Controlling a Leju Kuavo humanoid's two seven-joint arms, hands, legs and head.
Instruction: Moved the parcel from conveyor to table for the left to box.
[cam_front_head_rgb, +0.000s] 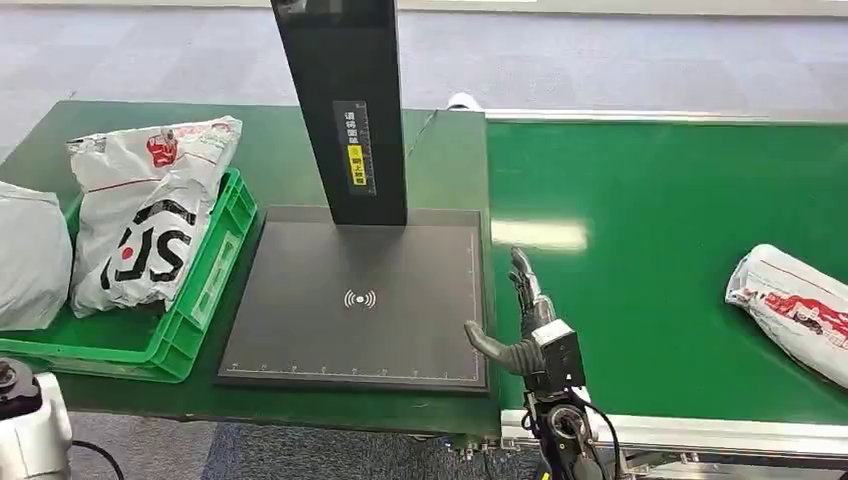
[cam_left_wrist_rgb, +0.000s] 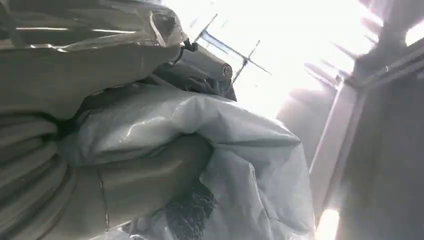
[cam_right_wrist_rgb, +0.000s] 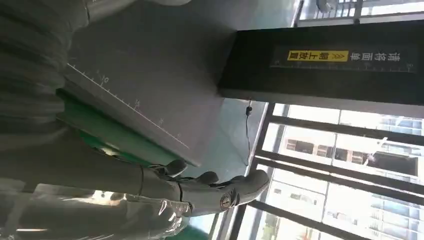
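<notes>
Looks like a parcel-sorting station in a logistics hall or test floor. A green conveyor belt (cam_front_head_rgb: 650, 230) with a metal side rail runs off toward 3 o'clock, a courier bag (cam_front_head_rgb: 795, 310) riding on it. At 12 o'clock sits a dark scanning pad (cam_front_head_rgb: 350, 330) with a wireless symbol and ruler marks along its edges, under a black post (cam_front_head_rgb: 345, 100) carrying a yellow warning label. Over at 9 o'clock, a green plastic crate (cam_front_head_rgb: 190, 310) holds more printed mail bags (cam_front_head_rgb: 145, 215). Grey carpet floor (cam_front_head_rgb: 600, 60) beyond; big windows (cam_right_wrist_rgb: 350, 165) in the right wrist view.

White red-printed parcel (cam_front_head_rgb: 795, 308) flat on the green conveyor (cam_front_head_rgb: 650, 220)
</notes>
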